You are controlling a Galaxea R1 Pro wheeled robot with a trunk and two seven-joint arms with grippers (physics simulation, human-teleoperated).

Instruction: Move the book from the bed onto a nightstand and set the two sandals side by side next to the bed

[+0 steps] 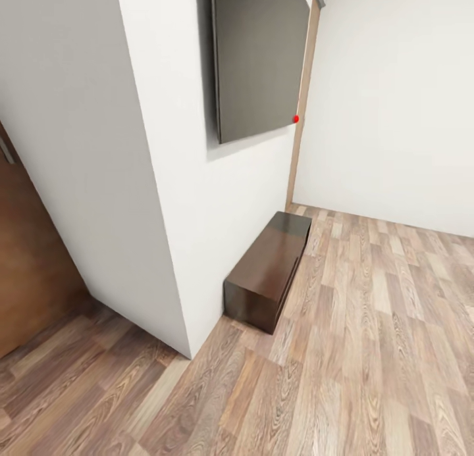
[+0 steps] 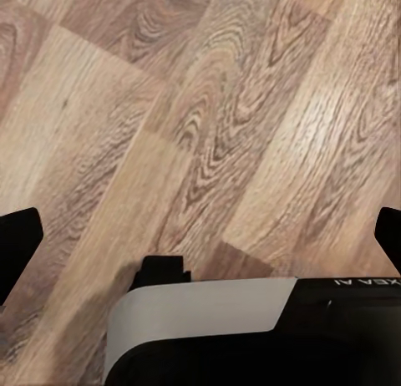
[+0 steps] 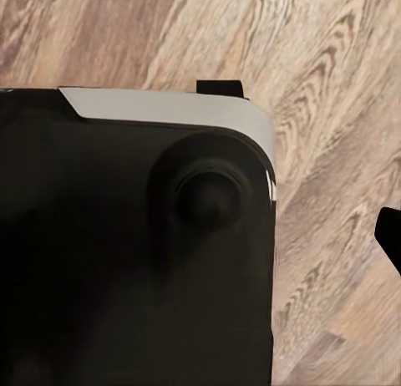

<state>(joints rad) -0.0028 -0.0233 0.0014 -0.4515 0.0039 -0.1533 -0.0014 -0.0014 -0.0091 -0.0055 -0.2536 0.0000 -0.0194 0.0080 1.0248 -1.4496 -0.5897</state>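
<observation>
Left pincer [image 2: 200,236] fingers spread wide, pointing downward; right pincer one fingertip [image 3: 391,236] visible, state unclear

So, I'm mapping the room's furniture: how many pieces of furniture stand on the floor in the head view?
1: a low dark brown dresser against the white wall, below a dark wall panel. More may be hidden behind the wall corner.

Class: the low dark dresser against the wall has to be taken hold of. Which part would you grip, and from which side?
Probably the dresser by its near top corner, coming from the open wood floor. It is a long flat-topped box, with its other long side against the white wall.
</observation>
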